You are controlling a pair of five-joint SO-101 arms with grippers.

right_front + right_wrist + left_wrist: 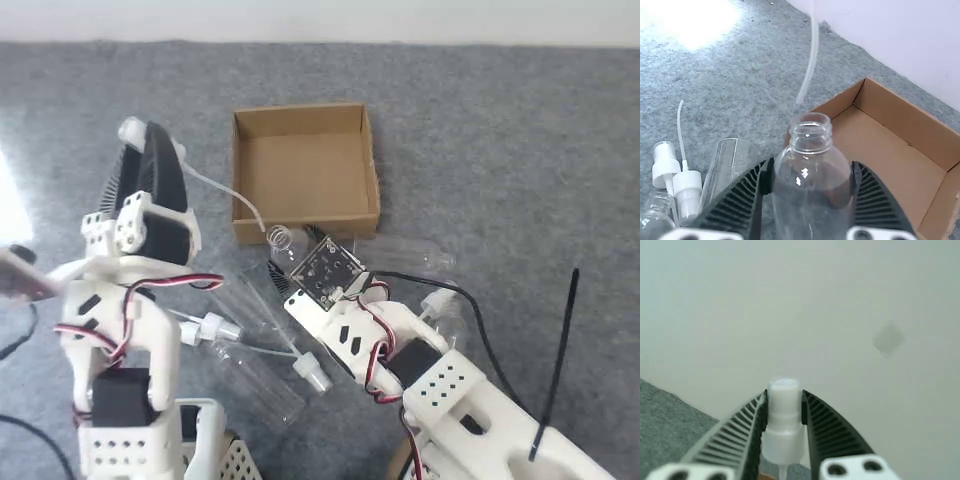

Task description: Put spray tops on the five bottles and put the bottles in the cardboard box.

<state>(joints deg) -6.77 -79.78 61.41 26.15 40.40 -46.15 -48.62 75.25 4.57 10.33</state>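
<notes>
Grey carpet (520, 150) runs back to a plain white wall (400, 18).

Grey, felt-like carpet (520, 140) spreads beneath the left pincer (784, 395). Beyond its tips rises a plain pale wall (800, 300) with a faint square mark (888, 338). A bright patch of light (695, 20) lies on the carpet, well apart from the right pincer (811, 167).

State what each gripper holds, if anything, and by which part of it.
The left gripper holds a spray top by its white head. The right gripper holds a clear bottle by its body, below the open neck.
</notes>
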